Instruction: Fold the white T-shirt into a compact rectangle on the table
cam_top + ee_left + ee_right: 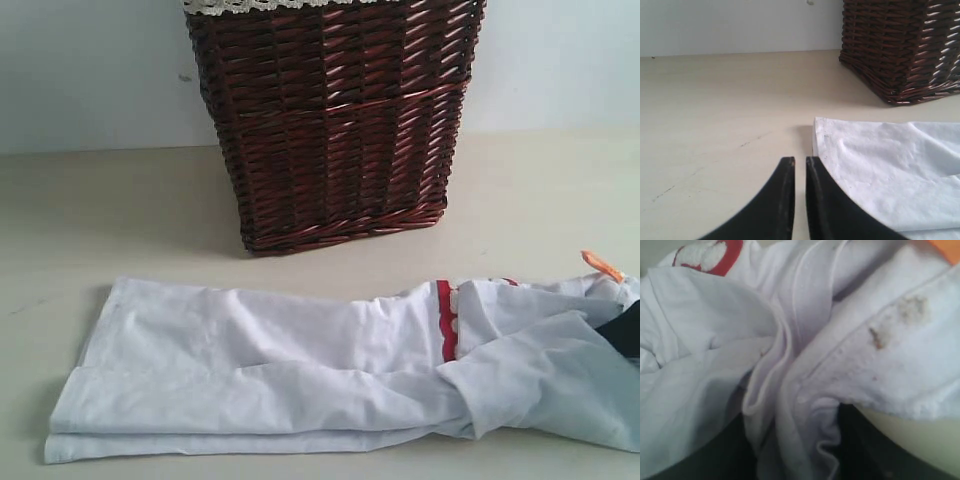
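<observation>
On the left gripper (800, 161), curved black jaws are slightly open beside the smooth shirt (880, 170) hem; crumpled folds are bunched in the right gripper (790, 447), clamping unclear.

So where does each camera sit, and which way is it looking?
Exterior view: off the arms, low, facing across the T-shirt to the basket; a dark sliver at right.
Left wrist view: left wrist, low over the table, looking past the slightly open left pincer at shirt and basket.
Right wrist view: right wrist, buried in bunched shirt; dark bits of the right pincer.
Shared: all three show the shirt.
</observation>
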{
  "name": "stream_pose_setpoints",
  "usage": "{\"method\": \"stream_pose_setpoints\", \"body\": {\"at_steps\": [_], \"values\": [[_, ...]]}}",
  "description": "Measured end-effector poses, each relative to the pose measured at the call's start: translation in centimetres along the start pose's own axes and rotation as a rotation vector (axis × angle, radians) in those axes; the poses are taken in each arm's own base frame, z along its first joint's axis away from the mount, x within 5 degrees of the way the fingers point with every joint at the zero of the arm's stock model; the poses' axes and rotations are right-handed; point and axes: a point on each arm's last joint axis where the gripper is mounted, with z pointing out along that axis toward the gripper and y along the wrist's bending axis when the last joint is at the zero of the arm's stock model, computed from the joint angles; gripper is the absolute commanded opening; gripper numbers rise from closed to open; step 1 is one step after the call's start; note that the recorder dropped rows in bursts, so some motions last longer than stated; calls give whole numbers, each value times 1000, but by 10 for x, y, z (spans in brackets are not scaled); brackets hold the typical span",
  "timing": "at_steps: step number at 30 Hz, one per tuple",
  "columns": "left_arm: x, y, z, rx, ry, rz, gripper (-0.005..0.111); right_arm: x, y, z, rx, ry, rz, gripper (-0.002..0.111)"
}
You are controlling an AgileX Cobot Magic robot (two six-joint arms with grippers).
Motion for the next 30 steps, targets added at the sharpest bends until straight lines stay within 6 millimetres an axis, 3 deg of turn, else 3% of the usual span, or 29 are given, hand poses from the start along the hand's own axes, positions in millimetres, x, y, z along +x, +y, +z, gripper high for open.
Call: {"method": "stream_pose_setpoints", "body": {"at_steps": [7,12,24,30], "values": [[0,0,0,0,0,0,11,3,-1,1,1,20,-14,27],[0,0,0,0,0,0,11,3,-3,2,10,25,-17,0],[0,0,0,0,0,0,11,2,-1,-1,33,14,-52,0],[0,0,0,0,0,0,11,-4,4,-35,159,-65,-210,0]]}}
